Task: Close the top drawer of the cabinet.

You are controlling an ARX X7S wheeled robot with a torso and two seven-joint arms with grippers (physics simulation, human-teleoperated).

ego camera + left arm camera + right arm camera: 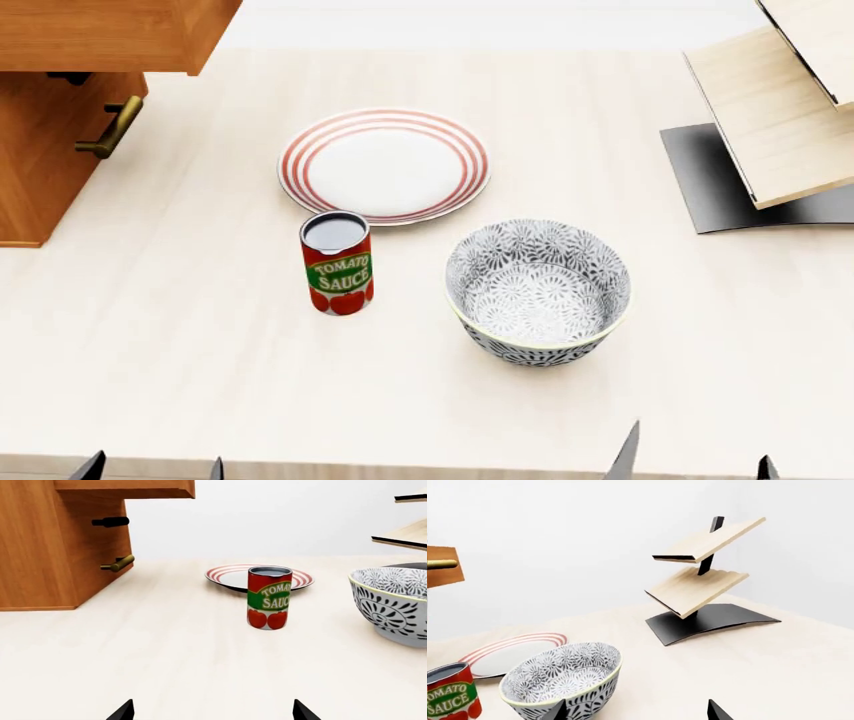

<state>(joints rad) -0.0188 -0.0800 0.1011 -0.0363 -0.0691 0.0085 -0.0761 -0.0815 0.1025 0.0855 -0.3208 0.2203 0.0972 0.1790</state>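
Note:
The orange-brown cabinet (pixel 40 150) stands at the table's far left; it also shows in the left wrist view (pixel 47 555). Its top drawer (pixel 107 35) is pulled out and overhangs the table; the left wrist view shows its underside (pixel 127 487). A lower drawer front carries a brass handle (pixel 112 128), also seen in the left wrist view (pixel 119 563). My left gripper (pixel 151 470) is open and empty at the table's near edge, far from the cabinet; it also shows in the left wrist view (pixel 213 711). My right gripper (pixel 694 460) is open and empty near the bowl; it also shows in the right wrist view (pixel 635 711).
A tomato sauce can (pixel 336 263) stands mid-table. A red-striped plate (pixel 384 165) lies behind it. A patterned bowl (pixel 537 290) sits to the right. A pale wood rack on a black base (pixel 774 120) stands at the far right.

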